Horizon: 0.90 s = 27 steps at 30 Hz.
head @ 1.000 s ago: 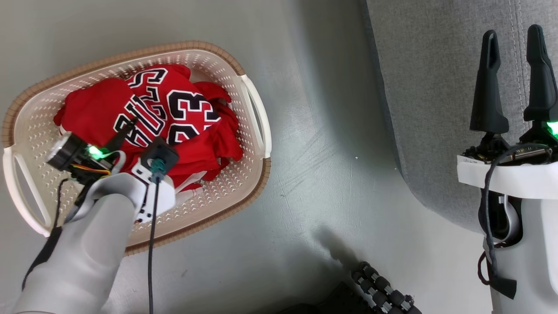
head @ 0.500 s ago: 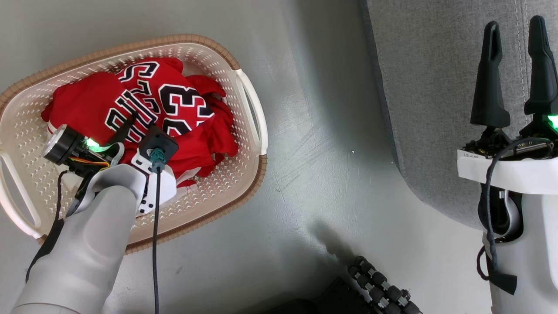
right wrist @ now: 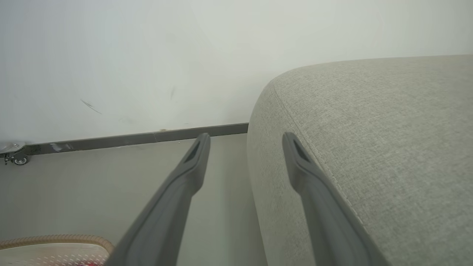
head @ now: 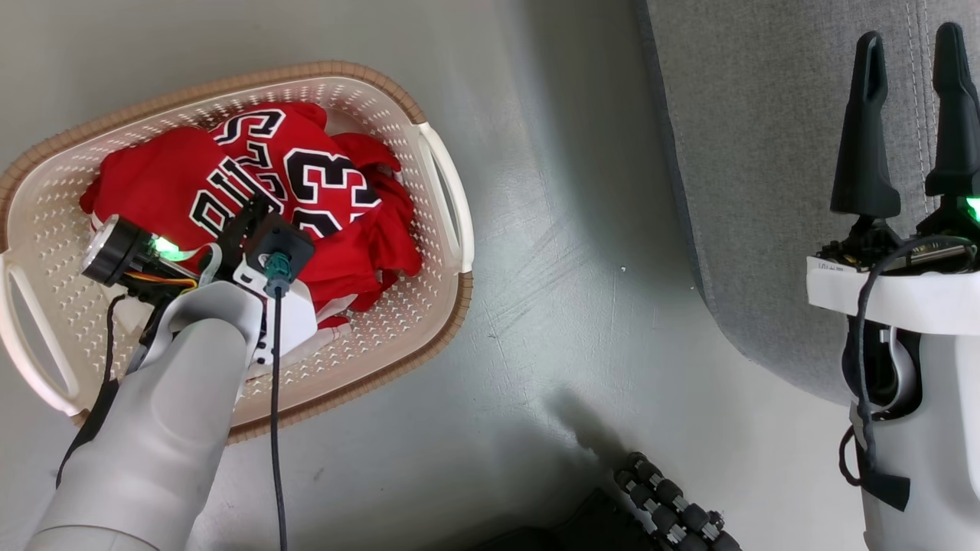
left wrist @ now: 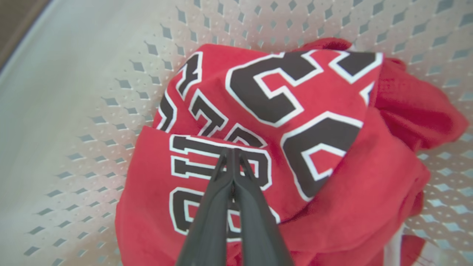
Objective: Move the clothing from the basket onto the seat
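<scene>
Pale forearm [head: 153, 436], black cable [head: 274, 398], dark fingers [head: 864, 130]

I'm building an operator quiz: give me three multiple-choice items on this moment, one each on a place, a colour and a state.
1. Where is the clothing? A on a table; B in the basket; C on a shelf.
2. Its main colour? A red; B blue; C green.
3. The left gripper is: A wide open; B shut on a cup; C shut on nothing.
Answers: 1 B, perforated walls surround it; 2 A, red under black-and-white lettering; 3 C, its fingers meet above the clothing.
</scene>
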{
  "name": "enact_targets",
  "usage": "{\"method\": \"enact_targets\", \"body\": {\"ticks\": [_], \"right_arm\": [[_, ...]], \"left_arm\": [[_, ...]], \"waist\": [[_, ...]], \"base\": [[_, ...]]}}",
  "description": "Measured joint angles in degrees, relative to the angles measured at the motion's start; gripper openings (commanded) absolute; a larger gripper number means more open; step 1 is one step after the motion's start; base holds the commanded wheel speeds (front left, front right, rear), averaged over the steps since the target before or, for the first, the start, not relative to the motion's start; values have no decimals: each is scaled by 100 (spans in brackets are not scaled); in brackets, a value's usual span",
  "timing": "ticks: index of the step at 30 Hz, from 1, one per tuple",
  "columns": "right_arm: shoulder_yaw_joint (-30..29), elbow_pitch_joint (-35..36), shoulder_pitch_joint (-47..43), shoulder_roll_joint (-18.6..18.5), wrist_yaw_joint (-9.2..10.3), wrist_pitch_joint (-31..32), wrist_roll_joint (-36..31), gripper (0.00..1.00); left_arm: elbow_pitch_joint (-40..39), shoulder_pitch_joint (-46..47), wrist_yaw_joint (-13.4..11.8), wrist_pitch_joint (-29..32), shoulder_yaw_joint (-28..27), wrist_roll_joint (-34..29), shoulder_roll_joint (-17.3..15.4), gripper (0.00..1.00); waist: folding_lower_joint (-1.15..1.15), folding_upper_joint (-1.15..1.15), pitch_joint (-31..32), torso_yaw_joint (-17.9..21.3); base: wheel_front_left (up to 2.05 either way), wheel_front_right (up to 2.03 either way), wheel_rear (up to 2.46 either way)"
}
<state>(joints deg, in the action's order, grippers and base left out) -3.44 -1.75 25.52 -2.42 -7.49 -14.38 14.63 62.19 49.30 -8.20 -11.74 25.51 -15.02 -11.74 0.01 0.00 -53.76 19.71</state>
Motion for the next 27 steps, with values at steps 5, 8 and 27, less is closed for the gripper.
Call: {"method": "enact_targets", "body": {"ticks": [5, 8, 27], "right_arm": [[1, -20, 48, 0, 0, 0, 0, 100], [1, -45, 54, 0, 0, 0, 0, 100], [-76, -169, 60, -1, 0, -1, -149, 100]], "left_arm": [[-52, 12, -44, -97, -79, 89, 3, 0], [-90, 12, -97, -148, -119, 164, 22, 0], [-1049, -233, -339, -275, -321, 588, 203, 21]], "waist": [[0, 0, 42, -53], [0, 0, 79, -92], [0, 0, 490, -375]], "base": [[0, 0, 0], [0, 0, 0], [0, 0, 0]]}}
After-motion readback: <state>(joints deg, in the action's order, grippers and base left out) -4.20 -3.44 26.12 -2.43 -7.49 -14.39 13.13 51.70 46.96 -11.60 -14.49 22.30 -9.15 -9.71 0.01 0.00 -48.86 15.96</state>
